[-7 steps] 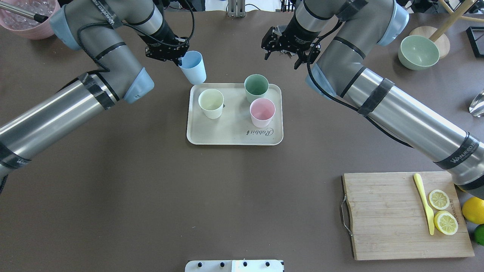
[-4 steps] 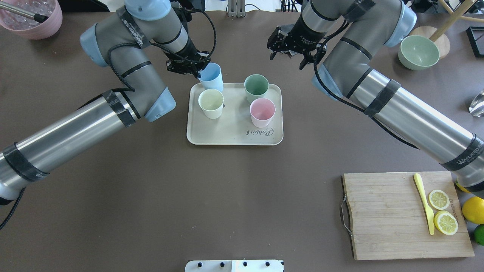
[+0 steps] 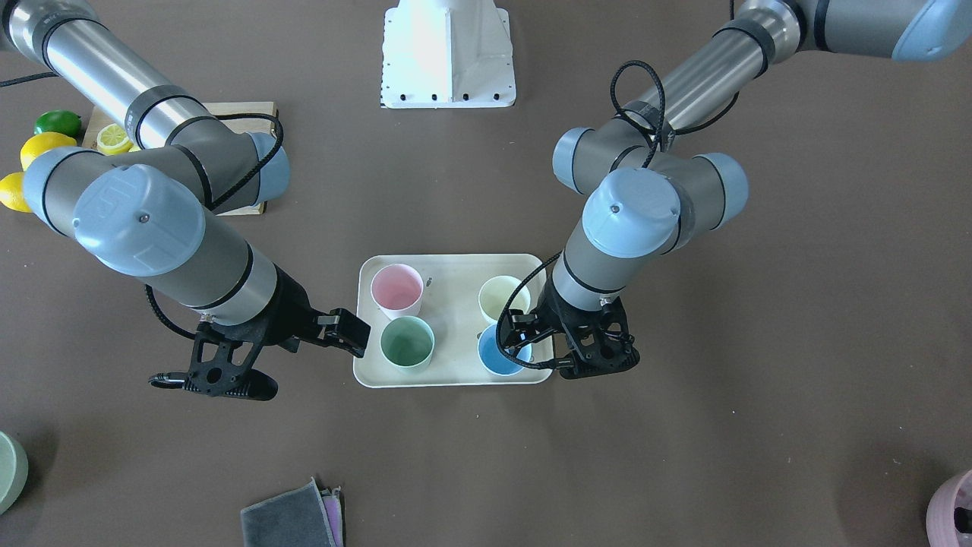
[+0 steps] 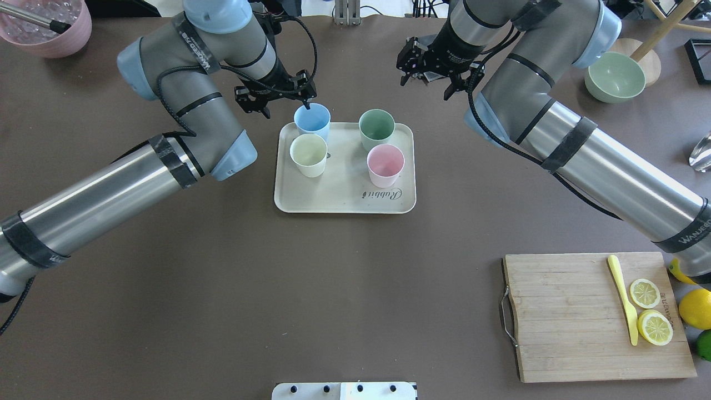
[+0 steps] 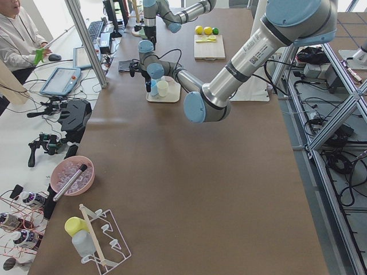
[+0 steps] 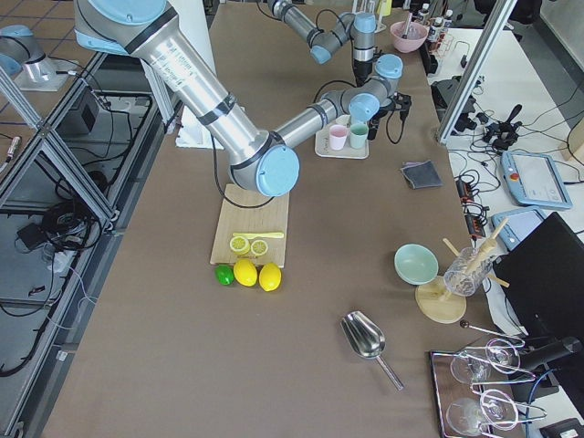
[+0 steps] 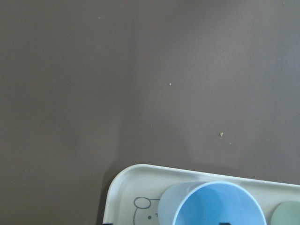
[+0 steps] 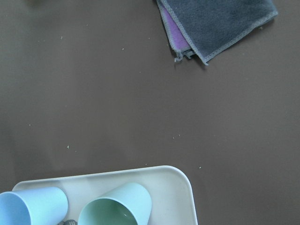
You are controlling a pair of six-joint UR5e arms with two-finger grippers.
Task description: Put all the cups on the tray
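Starting on the robot's side, there's a wooden cutting board off to its right. It has a yellow knife and two lemon halves on it. Two whole lemons and a lime sit just past the board's edge.

Mid-table is the cream Rabbit tray, and all four cups are standing upright on it. The pink cup and cream cup make the nearer row, pink on the right. The green cup is just behind the pink one. The light blue cup is behind the cream one, tucked into the tray's far left corner. Those two are really close, and I can't tell if they touch.

The left gripper is over that corner with its claw spread wide, not pinching anything. One fingertip sits at the blue cup's rim, and the left wrist cam shows a dark bit of it inside the cup's mouth. The right gripper hangs off the tray's far right corner near the green cup, claw wide too, holding nothing.

Farther out are a sage green bowl on the right and a pink bowl in the far left corner. A folded grey cloth lies over a purple one on the operators' side.
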